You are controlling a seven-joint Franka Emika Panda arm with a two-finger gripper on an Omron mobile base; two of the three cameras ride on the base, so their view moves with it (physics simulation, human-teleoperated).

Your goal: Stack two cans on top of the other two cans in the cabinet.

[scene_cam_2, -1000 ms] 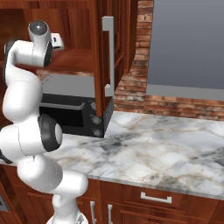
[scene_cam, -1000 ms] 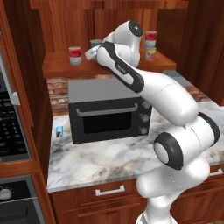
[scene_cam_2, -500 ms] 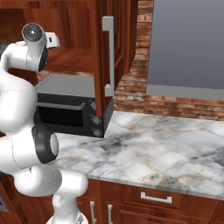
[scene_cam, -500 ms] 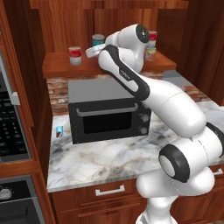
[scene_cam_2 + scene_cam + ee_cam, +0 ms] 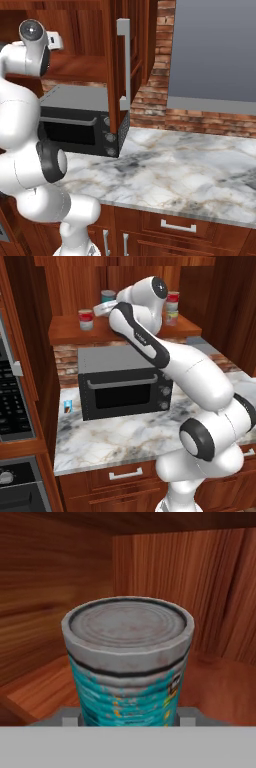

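A teal-labelled can [image 5: 129,662] with a silver lid stands upright between my gripper [image 5: 129,714] jaws, which are shut on its lower sides. From the left base view the teal can [image 5: 107,295] hangs above the cabinet shelf [image 5: 65,333], with the gripper [image 5: 105,306] under and beside it. Left of it, a red-and-white can [image 5: 86,319] stands on the shelf. At the shelf's right end another red-and-white can [image 5: 173,299] sits on top of a pale yellow-green can [image 5: 172,317], both partly hidden behind my arm.
A black toaster oven [image 5: 125,383] sits on the marble counter [image 5: 115,441] below the shelf. The cabinet door [image 5: 120,80] with its long silver handle stands open. A stove [image 5: 15,406] is at the left, and a small blue item [image 5: 67,406] lies beside the oven.
My hand has risen a little and drifted left, carrying the teal can higher above the shelf. The other cans have not moved.
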